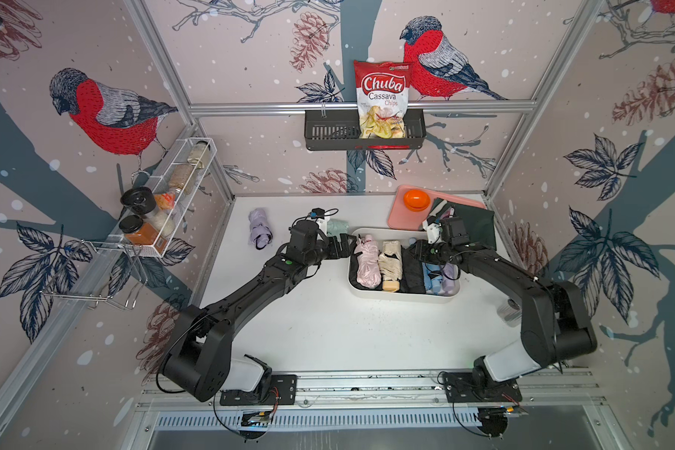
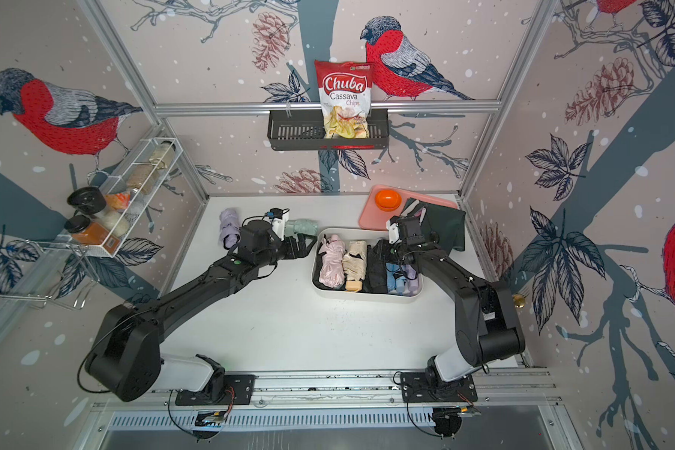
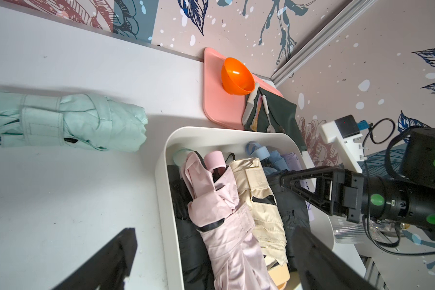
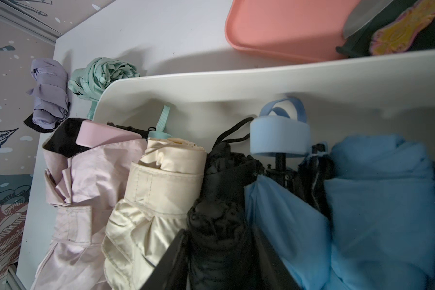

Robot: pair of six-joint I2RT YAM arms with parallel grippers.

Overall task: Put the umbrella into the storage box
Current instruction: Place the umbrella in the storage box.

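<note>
Mint umbrella [image 3: 73, 123] lay on surface [image 1: 328, 331], just outside storage box [image 1: 402, 297]; lavender umbrella [image 1: 260, 233] farther off. Left pincer [image 1: 345, 245] spread wide, empty, at box edge. Right pincer [image 4: 219, 233] straddled black umbrella [image 4: 221, 188] inside box; can't tell if pinching.

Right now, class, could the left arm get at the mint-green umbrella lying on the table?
Probably yes: the mint-green umbrella lies on bare table close beside the open, empty left pincer, with nothing between them.

The left arm [image 1: 250, 284] hides part of the mint umbrella [image 1: 338, 227] in both top views.
</note>
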